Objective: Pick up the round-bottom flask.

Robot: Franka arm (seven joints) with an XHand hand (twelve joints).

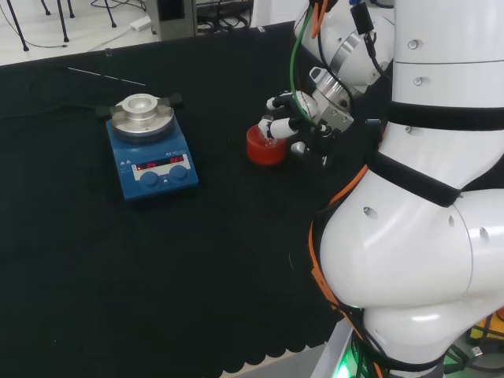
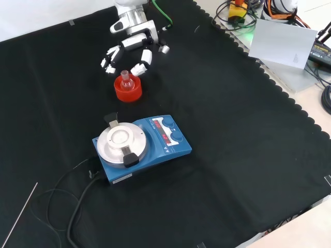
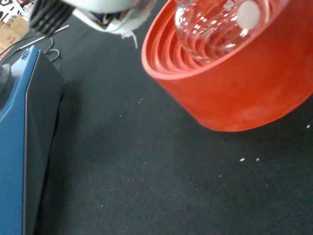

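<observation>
— Where was the round-bottom flask (image 2: 127, 79)?

— It sat upright in the red ribbed stand (image 2: 128, 90) on the black cloth (image 2: 232, 134). The wrist view showed its clear bulb resting inside the stand's stepped rings.

— And the hand (image 2: 135, 47)?

— In the front view it hung just beyond the stand, fingers (image 2: 140, 67) spread and only slightly bent, reaching down on either side of the flask's neck. Nothing was clasped in it; whether any fingertip touched the glass, I couldn't tell. In the head view the hand sat to the right of the stand, touching or nearly so.

— What else stood around?

— A blue hotplate stirrer (image 2: 142, 143) with a round metal top, nearer the front camera than the stand and apart from it. Its black cable (image 2: 77, 204) trailed off across the cloth to the left in that view. A thin rod (image 2: 19, 216) lay near the cloth's lower left corner, well away.

— Anything in the way?

— Between the hand and the flask, nothing. In the head view the arm's white links (image 1: 425, 197) stood at the right.
</observation>
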